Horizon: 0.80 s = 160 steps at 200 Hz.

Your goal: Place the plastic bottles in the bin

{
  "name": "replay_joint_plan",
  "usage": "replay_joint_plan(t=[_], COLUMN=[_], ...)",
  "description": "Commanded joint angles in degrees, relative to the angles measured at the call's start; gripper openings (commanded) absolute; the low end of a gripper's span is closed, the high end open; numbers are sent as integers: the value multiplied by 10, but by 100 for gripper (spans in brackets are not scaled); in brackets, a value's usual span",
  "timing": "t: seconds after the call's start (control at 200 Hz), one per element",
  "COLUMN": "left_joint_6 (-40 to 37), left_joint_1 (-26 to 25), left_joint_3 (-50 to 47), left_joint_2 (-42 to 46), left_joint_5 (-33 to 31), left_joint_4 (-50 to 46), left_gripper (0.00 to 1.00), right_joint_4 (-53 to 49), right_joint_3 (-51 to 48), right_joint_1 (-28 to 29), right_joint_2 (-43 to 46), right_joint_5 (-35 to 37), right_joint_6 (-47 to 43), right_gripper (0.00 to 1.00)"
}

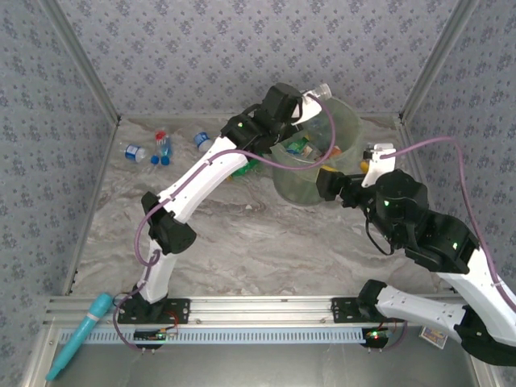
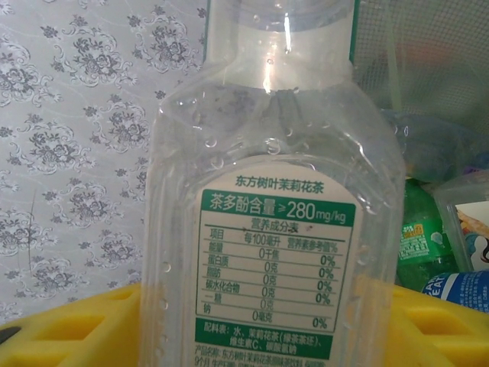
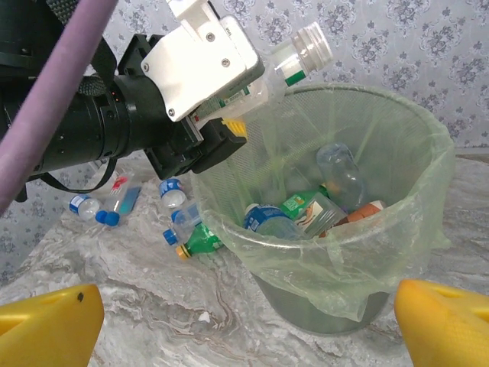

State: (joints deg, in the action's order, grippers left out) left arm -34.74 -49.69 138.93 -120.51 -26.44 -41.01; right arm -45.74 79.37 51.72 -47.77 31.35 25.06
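Jaws of the left gripper [image 1: 304,103] clamp a clear bottle [image 3: 296,60] over the bin [image 3: 397,122] rim — long axis tilted, cap slanting upward, away from the gripper.

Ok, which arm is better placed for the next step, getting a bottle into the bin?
Left. The left jaws hold the clear bottle above the rim of the bin, so opening them should drop it in. The right jaws are open and empty, high beside the bin.
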Motion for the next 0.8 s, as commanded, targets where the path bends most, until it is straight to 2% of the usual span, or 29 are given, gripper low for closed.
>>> replay_joint_plan(t=[0.0,0.37,0.45,0.55,0.795], left_joint_6=[-9,0,5,12,42], left_joint_1=[-6,-6,-7,-7,-7], left_joint_3=[28,27,27,28,45], left_joint_2=[-7,-7,-6,0,22], left_joint_5=[-15,-10,-13,-23,-15], left_joint_4=[7,8,8,14,5], left_gripper=[63,65,75,92,96], right_joint_4=[-17,-21,-19,-19,-15], right_joint_3=[8,11,10,8,3], right_joint_1=[0,-1,-1,0,0], right_joint_2=[6,8,8,8,9], right_joint_5=[20,21,20,20,16], right_joint_6=[5,6,6,8,11], right_gripper=[100,100,100,99,100])
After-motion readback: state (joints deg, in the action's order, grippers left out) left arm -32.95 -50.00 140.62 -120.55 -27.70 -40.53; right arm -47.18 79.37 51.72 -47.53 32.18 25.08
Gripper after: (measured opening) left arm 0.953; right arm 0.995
